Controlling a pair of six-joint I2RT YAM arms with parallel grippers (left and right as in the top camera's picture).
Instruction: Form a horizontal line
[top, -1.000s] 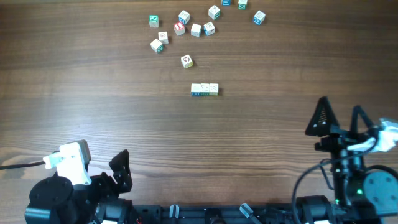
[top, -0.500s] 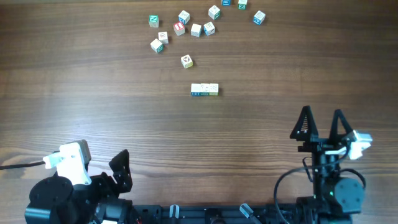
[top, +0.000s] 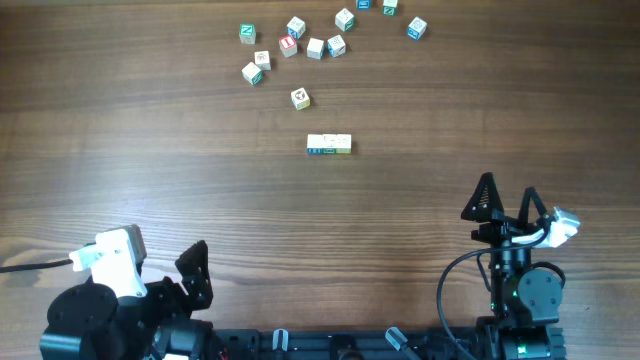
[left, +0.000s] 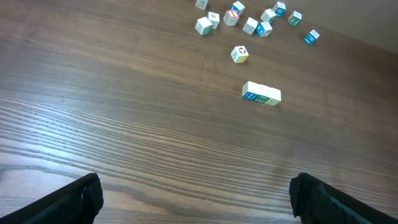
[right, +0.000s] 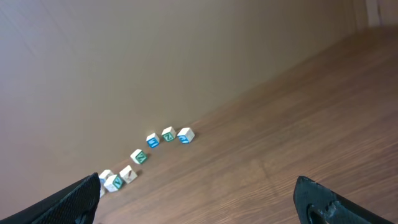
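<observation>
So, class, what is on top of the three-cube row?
Nothing: the three-cube row is bare on top. It lies flat on the wooden table, so its bottom faces are hidden.

Table (top: 150, 150): mid-brown wood grain with darker streaks; horizontal line (top: 329, 145): pale cubes, side marks blue, green, yellowish; loose cubes (top: 316, 47): pale faces, blue and green marks; one cube (top: 288, 44) marked red.

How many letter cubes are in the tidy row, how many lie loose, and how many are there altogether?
Cubes in the horizontal line: 3
Scattered loose letter cubes: 12
Total: 15
</observation>
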